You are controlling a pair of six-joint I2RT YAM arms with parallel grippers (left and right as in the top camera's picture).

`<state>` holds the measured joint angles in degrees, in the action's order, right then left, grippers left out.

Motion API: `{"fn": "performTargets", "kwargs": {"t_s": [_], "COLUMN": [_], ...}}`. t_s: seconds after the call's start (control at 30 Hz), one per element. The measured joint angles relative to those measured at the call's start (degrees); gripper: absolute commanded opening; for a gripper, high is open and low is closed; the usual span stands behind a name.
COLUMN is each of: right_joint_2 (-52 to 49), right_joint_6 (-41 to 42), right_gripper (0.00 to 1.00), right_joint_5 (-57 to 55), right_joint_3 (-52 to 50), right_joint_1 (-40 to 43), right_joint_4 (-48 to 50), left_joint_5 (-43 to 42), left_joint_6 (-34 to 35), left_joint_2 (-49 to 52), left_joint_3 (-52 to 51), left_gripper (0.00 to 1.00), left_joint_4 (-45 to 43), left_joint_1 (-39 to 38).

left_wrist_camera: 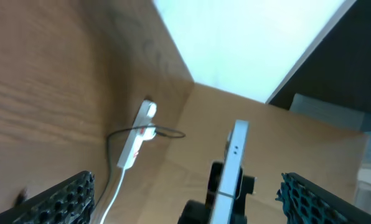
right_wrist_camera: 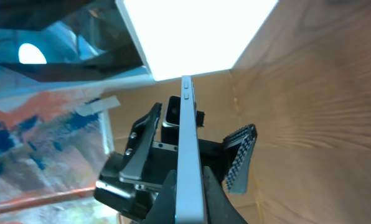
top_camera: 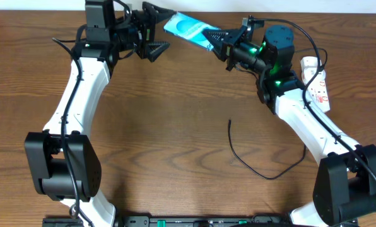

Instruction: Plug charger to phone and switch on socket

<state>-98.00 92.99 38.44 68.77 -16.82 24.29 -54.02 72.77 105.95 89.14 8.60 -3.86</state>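
Observation:
My right gripper [top_camera: 217,39] is shut on the phone [top_camera: 189,28] and holds it in the air at the back of the table, teal screen up. In the right wrist view the phone [right_wrist_camera: 188,143] shows edge-on, pinched between my fingers [right_wrist_camera: 218,199]. My left gripper [top_camera: 164,28] faces it, open, its fingertips on either side of the phone's free end without touching. The left wrist view has the phone's edge [left_wrist_camera: 230,168] between my wide-apart pads [left_wrist_camera: 61,199]. The charger [top_camera: 264,171] lies loose on the table, plug tip [top_camera: 230,121] pointing back. The socket [top_camera: 318,82] lies at the right.
The socket [left_wrist_camera: 137,140] lies far ahead in the left wrist view, with its white cord [left_wrist_camera: 114,193] trailing toward me and a thin black cable [left_wrist_camera: 167,132] across it. My right arm [top_camera: 308,126] passes over the charger cord's right end. The table's back edge [top_camera: 194,14] runs close behind both grippers.

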Motion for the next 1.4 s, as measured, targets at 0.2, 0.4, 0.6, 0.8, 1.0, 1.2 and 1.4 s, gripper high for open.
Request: {"fn": "performTargets", "kwargs": {"t_s": [0.2,0.4,0.6,0.8,1.0,1.2,1.4], "right_joint_2": [0.0,0.0,0.0,0.0,0.0,0.0,0.0], "right_joint_6": [3.5,5.2,5.7,6.7,7.1,7.1,7.1], "right_gripper": [0.01,0.01,0.01,0.01,0.01,0.01,0.01], "right_joint_5": [-4.3,-8.2,-10.5,-12.1,-12.8,-14.2,-15.5], "right_joint_3": [0.0,0.0,0.0,0.0,0.0,0.0,0.0], "right_joint_1": [-2.1,-5.4,-6.7,-7.2,-7.5,-7.5,-7.5], "right_joint_4": [0.4,0.4,0.4,0.4,-0.2,-0.5,-0.5], "left_joint_5": [1.7,2.9,3.7,4.5,4.9,5.5,5.9], "left_joint_6": [2.9,4.4,5.0,5.0,5.0,5.1,5.5], "left_joint_2": [0.0,0.0,0.0,0.0,0.0,0.0,0.0], "left_joint_3": [0.0,0.0,0.0,0.0,0.0,0.0,0.0], "left_gripper": [0.95,0.8,0.67,0.67,0.67,0.66,0.63], "left_joint_4": [-4.2,-4.6,-4.8,-6.3,-10.1,-11.8,-11.8], "left_joint_1": [0.0,0.0,0.0,-0.2,-1.9,-4.5,-4.8]}}
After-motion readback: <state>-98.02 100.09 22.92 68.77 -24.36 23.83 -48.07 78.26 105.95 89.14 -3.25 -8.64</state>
